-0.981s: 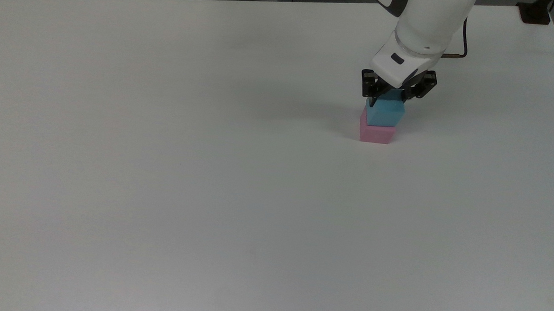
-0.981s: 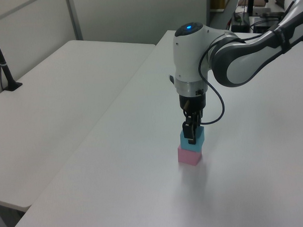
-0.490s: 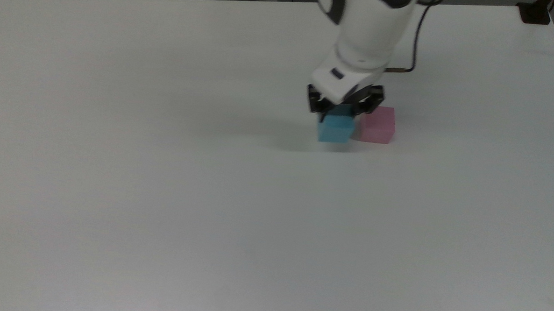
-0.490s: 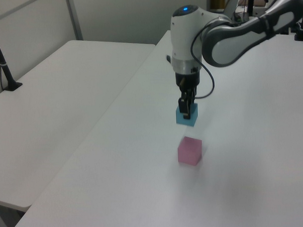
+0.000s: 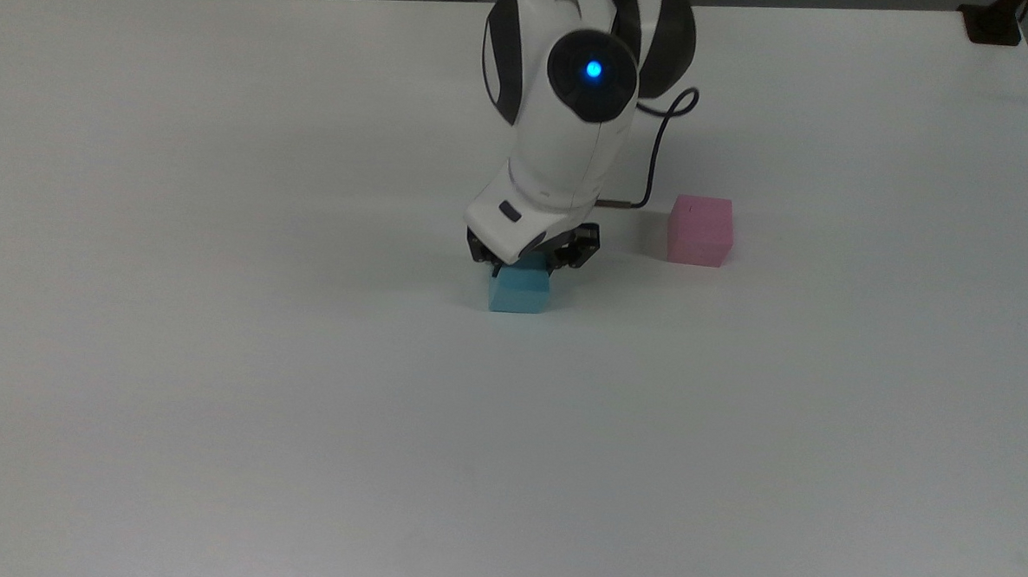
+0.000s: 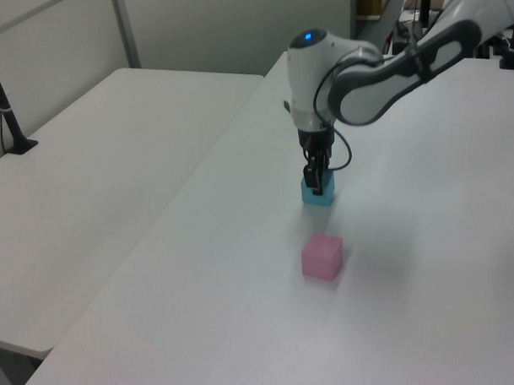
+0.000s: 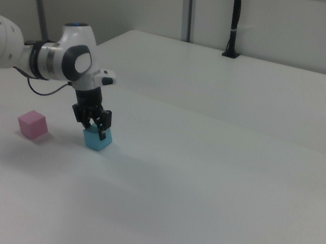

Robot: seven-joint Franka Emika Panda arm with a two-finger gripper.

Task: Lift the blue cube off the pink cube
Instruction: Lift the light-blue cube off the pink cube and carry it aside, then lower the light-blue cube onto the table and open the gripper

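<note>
- Gripper (image 5: 525, 265) pinches the blue cube (image 5: 520, 291) from above, and that cube sits on the white table (image 5: 216, 354).
- Pink cube (image 5: 700, 231) sits alone, well apart, toward the top view's right.

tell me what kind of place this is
Probably a robotics lab or office workroom: a robot arm works on a plain white table, a second white table stands alongside with a black post clamped to it, and partition walls stand behind.
</note>
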